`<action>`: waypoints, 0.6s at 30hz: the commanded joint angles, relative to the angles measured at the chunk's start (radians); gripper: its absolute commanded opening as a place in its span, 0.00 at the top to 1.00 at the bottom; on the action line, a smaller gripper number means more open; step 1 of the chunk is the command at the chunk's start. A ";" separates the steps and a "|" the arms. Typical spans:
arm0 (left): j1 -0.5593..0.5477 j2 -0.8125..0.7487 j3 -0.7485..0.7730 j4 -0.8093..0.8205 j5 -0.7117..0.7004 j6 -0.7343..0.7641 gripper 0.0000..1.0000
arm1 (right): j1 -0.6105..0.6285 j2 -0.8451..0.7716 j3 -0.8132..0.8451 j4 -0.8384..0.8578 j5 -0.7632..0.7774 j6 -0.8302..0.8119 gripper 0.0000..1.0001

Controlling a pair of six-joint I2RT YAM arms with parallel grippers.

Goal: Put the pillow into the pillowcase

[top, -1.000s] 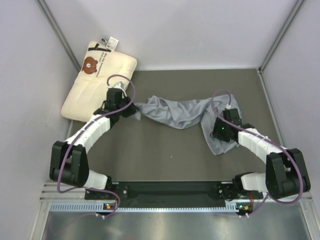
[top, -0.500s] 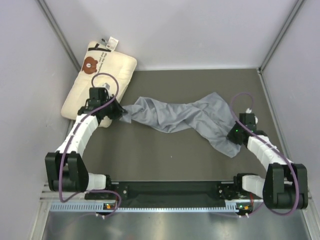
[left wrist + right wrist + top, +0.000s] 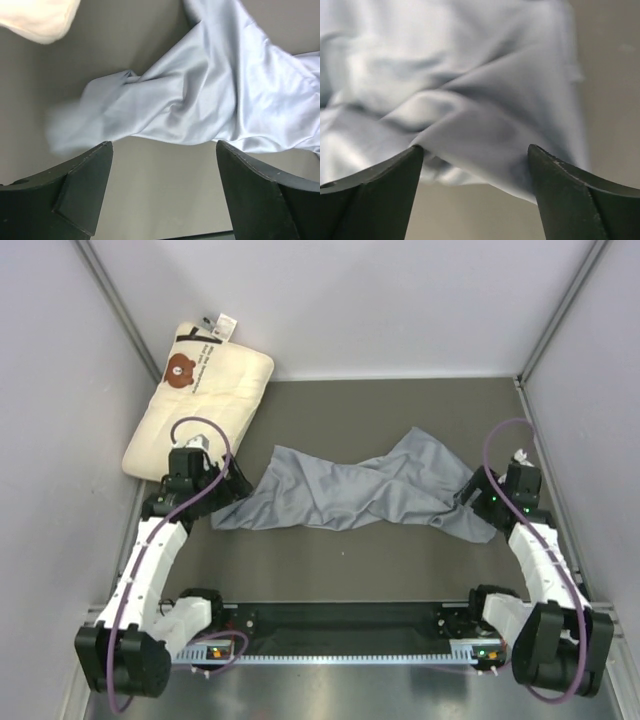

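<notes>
Top external view shows the dark counter [image 3: 350, 570] carrying the pillowcase [image 3: 350, 490], a thin grey-blue cloth, wrinkled and bunched, lying crosswise over the middle from one arm to the other. The pillow [image 3: 200, 400], plump, cream and quilted, with a brown bear face, dark lettering and a white tag at its far end, lies outside it in the far-left corner against the wall. Each wrist view shows 2 black fingers spread wide and gripping nothing: the left fingers [image 3: 75, 195] and right fingers [image 3: 570, 200] each sit near an end of the cloth.

Left hand [image 3: 163, 147] fingers parted; right hand [image 3: 475, 149] same; arms splayed outward.
</notes>
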 commanded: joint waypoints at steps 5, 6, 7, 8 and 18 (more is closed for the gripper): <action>-0.011 0.037 0.039 0.052 0.050 -0.005 0.11 | 0.318 -0.023 0.182 0.132 -0.169 -0.118 0.13; -0.011 0.057 0.034 0.069 0.077 -0.006 0.11 | 0.405 0.035 0.208 0.133 -0.154 -0.126 0.13; -0.012 0.091 0.031 0.086 0.109 -0.009 0.12 | 0.448 0.064 0.264 0.135 -0.129 -0.136 0.13; -0.012 0.105 0.034 0.106 0.116 -0.009 0.12 | 0.484 0.098 0.297 0.129 -0.109 -0.144 0.13; -0.012 0.168 0.066 0.121 0.124 0.014 0.12 | 0.706 0.650 0.751 0.015 -0.042 -0.265 0.21</action>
